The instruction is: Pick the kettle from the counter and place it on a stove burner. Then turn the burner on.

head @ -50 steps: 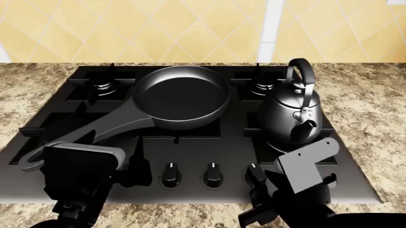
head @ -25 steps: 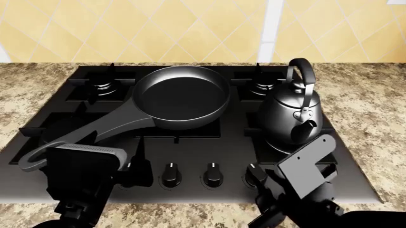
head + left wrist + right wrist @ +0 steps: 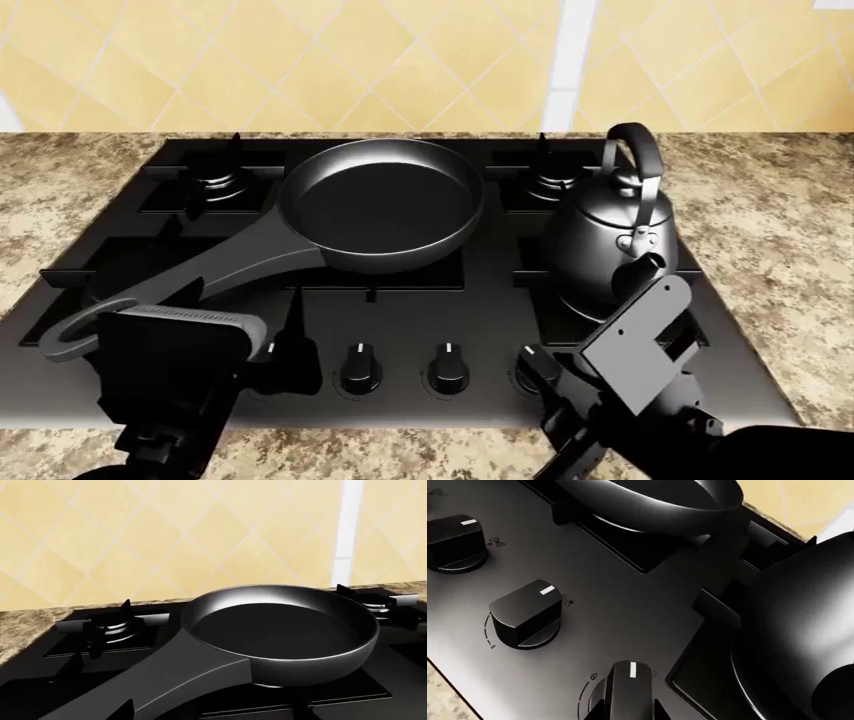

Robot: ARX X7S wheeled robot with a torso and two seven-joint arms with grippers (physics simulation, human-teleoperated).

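Speckled granite counter (image 3: 787, 230) frames the black hob (image 3: 400, 310) under yellow tiles (image 3: 334, 60). The kettle (image 3: 611, 245) sits right of centre on a stove burner; both grippers' states are hidden.

Both arms all matte black. Left gripper (image 3: 174, 345): boxy block, ribbed grey strip along its top edge. Right gripper (image 3: 641, 345): flat angular L-shaped plates, small bracket on its side.

You see a glossy dark-steel rounded kettle (image 3: 613, 245), a smooth dark metal frying pan (image 3: 387, 205), a shiny black glass hob (image 3: 400, 310), matt black knobs (image 3: 526, 615), and speckled granite counter (image 3: 787, 220).
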